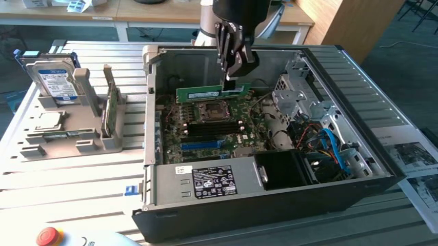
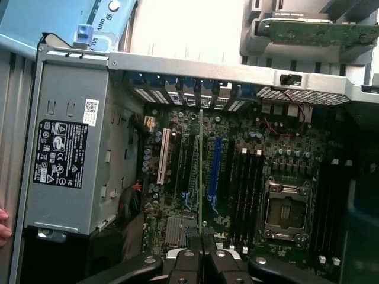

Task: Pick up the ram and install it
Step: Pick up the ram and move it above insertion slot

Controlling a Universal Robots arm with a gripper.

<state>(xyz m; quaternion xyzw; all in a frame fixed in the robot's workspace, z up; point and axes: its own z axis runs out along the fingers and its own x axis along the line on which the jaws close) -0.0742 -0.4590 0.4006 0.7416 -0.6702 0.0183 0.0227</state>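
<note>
The ram [image 1: 205,94], a long green stick with a white label, hangs level inside the open computer case [image 1: 356,128], above the CPU socket [image 1: 211,110]. My gripper [image 1: 234,82] comes straight down from above and is shut on the stick's top edge near its end on the exterior view's right. In the wrist view the ram [image 2: 201,177] appears edge-on as a thin green line running out from between the fingers [image 2: 186,263], over the motherboard. The black memory slots [image 2: 251,189] lie beside the socket [image 2: 286,213], off to one side of the stick.
On the exterior view's left, a grey fixture [image 1: 68,138] holds a second green stick [image 1: 110,105], a hard drive [image 1: 56,82] and a chip [image 1: 48,121]. The power supply [image 1: 205,182] and blue cables [image 1: 335,146] sit inside the case. A red stop button [image 1: 48,236] is at the front.
</note>
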